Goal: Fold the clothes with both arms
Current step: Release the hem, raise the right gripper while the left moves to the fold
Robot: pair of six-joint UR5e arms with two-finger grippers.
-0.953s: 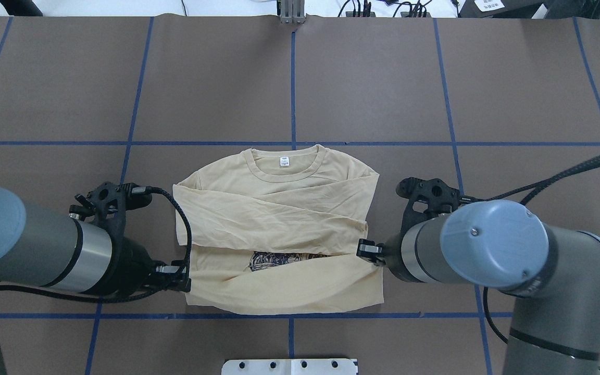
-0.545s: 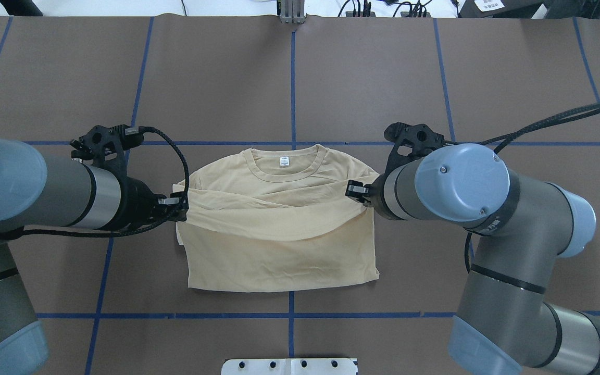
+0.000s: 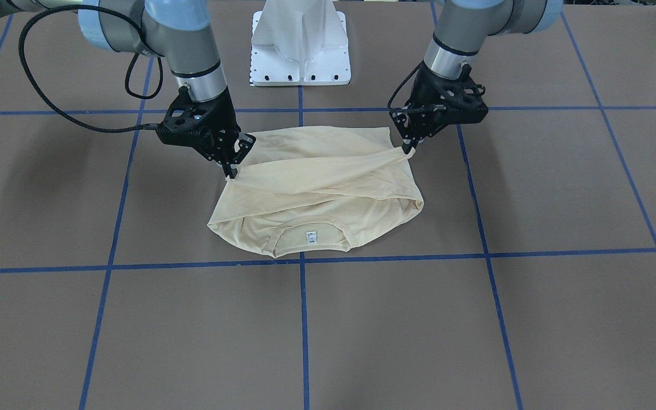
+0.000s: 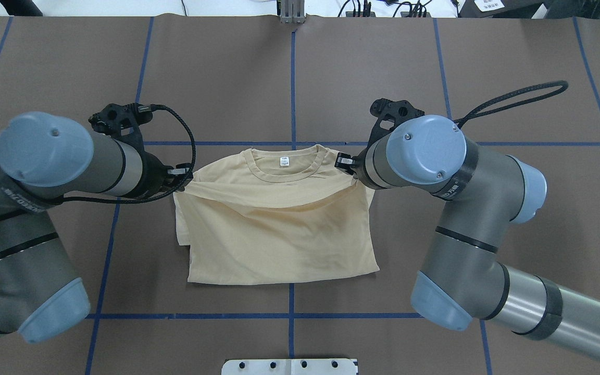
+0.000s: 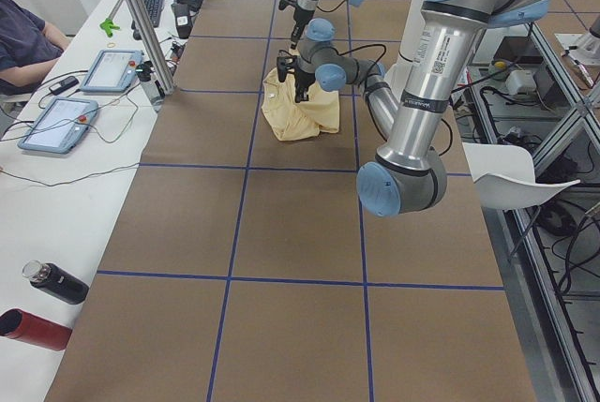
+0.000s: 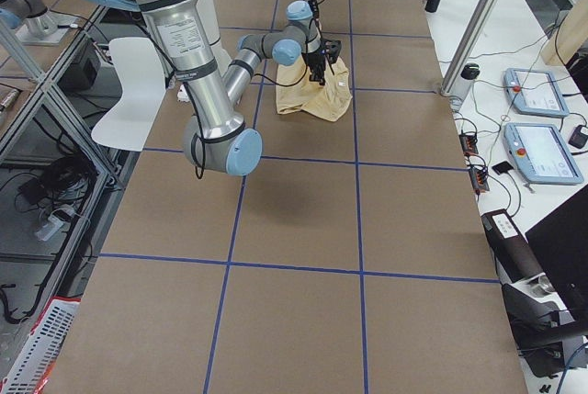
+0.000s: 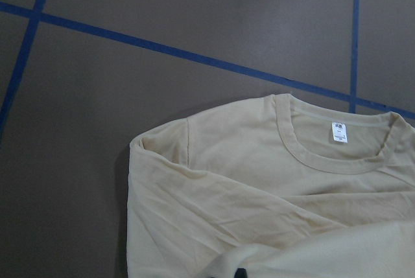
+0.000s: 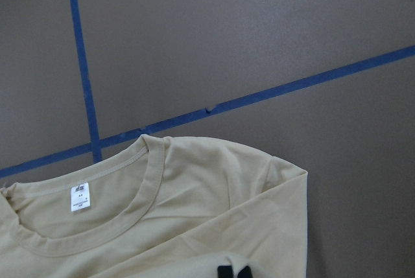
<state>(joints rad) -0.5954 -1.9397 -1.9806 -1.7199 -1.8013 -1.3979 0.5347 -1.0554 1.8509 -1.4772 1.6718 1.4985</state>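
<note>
Working on a cream T-shirt (image 4: 279, 234), flat near the middle of the brown table (image 4: 227, 78), with the neck label (image 4: 284, 162) face up at the far side in the overhead view and the lower half doubled up over the chest. Holding the hem clear of the cloth at both corners: left gripper (image 3: 408, 147) with jaws pinched tight on one corner, right gripper (image 3: 231, 171) with jaws pinched tight on the other, and the edge strung between them in a shallow sag just below the collar (image 4: 284, 178). Judged as the closing part of the bottom-to-top fold, with setting down and letting go not yet done.

Likely trouble from here:
- Widening the gap between the grippers, overtightening the thin fabric and dragging the whole folded shirt toward the blue tape line (image 4: 227, 143).
- Losing a corner out of so small a pinch, and landing the hem skewed.
- Lowering one side sooner than the other, and laying a diagonal crease across the chest.
- Overshooting the collar and burying the label, or stopping short and leaving an uneven fold.
- Letting go while high, and trapping wrinkles under the sagging middle.
- Snagging cloth on opening, and tugging the fold apart while backing away.
</note>
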